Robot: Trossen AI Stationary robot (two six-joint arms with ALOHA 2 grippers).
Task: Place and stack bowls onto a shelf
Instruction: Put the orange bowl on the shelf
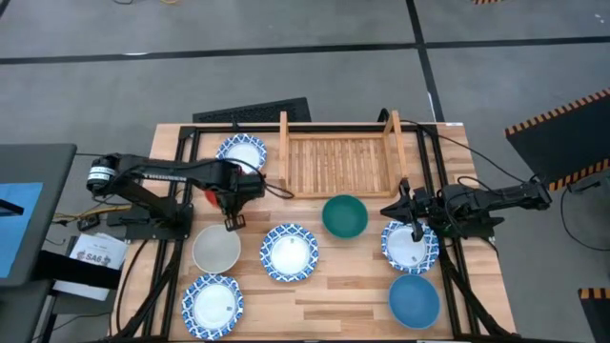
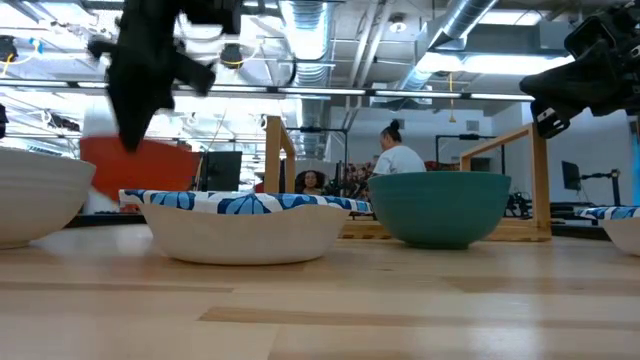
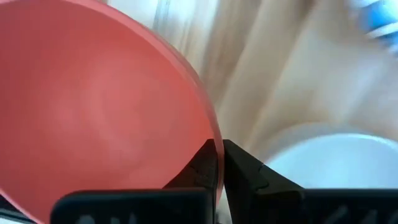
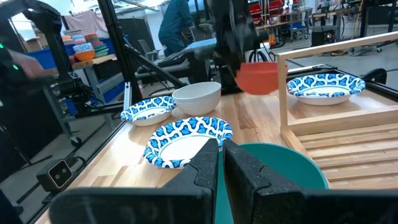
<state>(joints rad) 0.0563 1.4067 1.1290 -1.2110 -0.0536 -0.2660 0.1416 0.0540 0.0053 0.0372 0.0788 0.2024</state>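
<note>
the left end effector [image 1: 233, 221] pinches the red bowl [image 4: 257, 77] by its rim, lifted off the surface; the shelf [image 1: 338, 164] lies toward the right arm's side, just beyond. the right end effector [image 1: 416, 233] appears closed and empty over a patterned bowl [image 1: 410, 248].

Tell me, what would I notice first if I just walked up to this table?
Probably the red bowl, lifted off the table and pinched by its rim in the left gripper, near the shelf's left end. Next, the ring of bowls on the wooden table, like the green bowl in front of the shelf. The right gripper hangs over a blue-patterned bowl.
</note>
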